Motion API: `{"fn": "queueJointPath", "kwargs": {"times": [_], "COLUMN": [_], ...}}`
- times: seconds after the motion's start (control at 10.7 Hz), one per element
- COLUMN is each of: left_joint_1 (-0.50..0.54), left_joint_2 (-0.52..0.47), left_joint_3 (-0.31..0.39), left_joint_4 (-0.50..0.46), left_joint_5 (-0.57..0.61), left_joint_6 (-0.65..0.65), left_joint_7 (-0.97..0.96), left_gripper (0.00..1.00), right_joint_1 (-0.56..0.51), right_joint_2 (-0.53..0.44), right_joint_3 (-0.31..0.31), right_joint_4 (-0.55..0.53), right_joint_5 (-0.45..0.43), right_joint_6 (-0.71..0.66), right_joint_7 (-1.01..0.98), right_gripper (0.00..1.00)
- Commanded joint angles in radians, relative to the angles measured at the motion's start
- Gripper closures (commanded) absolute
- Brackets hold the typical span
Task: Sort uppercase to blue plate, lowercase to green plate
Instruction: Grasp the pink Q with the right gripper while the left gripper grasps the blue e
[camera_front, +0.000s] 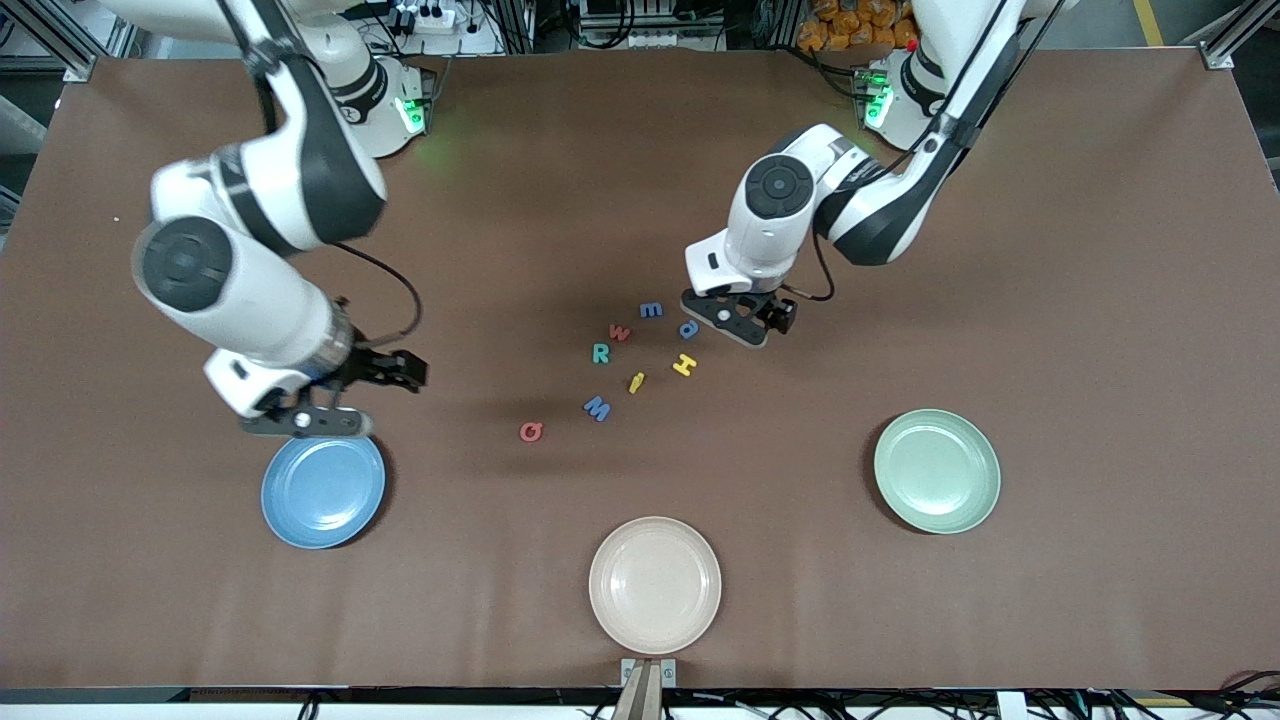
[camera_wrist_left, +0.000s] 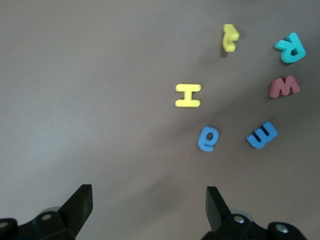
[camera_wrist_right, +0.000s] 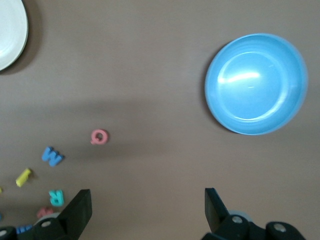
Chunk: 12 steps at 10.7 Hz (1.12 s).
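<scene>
The left pincer (camera_front: 742, 322), wide and empty, hangs just beside the blue a (camera_front: 688, 329); the right pincer (camera_front: 335, 400), also wide, waits above the blue plate (camera_front: 322, 492).

A beige plate (camera_front: 655, 585) sits on the brown table (camera_front: 1100, 350).

**Letters Lay Unsorted in Mid-Bench, All Three Plates Bare**

Eight foam letters sat clustered mid-bench (camera_front: 1080, 300): blue m (camera_front: 651, 310), blue a (camera_front: 688, 329), red w (camera_front: 620, 332), green R (camera_front: 600, 353), yellow H (camera_front: 684, 365), a small yellow piece (camera_front: 636, 382), blue M (camera_front: 597, 407) and red Q (camera_front: 531, 431). The left end effector (camera_front: 742, 322) hovered, fingers apart, just beside the blue a. The right end effector (camera_front: 318, 412) hung open above the blue plate's (camera_front: 323, 492) rim. The green plate (camera_front: 937, 471) lay toward the left arm's end, the beige plate (camera_front: 655, 585) nearest the camera.
</scene>
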Motion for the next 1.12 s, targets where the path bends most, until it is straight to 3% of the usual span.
{"fn": "queueJointPath", "kwargs": {"times": [0.0,0.47,1.03], "left_joint_1": [-0.023,-0.041,-0.057], "left_joint_2": [0.054,0.108,0.166], "left_joint_3": [-0.008,-0.003,0.0], "left_joint_4": [0.015,0.029,0.045], "left_joint_5": [0.034,0.108,0.118], "left_joint_6": [0.059,0.137,0.138], "left_joint_7": [0.026,0.039,0.039], "left_gripper": [0.0,0.04,0.12], "right_joint_1": [0.016,0.054,0.097], "right_joint_2": [0.101,0.256,0.35], "right_joint_3": [-0.005,-0.006,-0.008], "right_joint_4": [0.03,0.03,0.034], "right_joint_5": [-0.031,-0.033,-0.034], "right_joint_6": [0.069,0.212,0.298], "right_joint_7": [0.119,0.428,0.609], "right_gripper": [0.0,0.0,0.0]}}
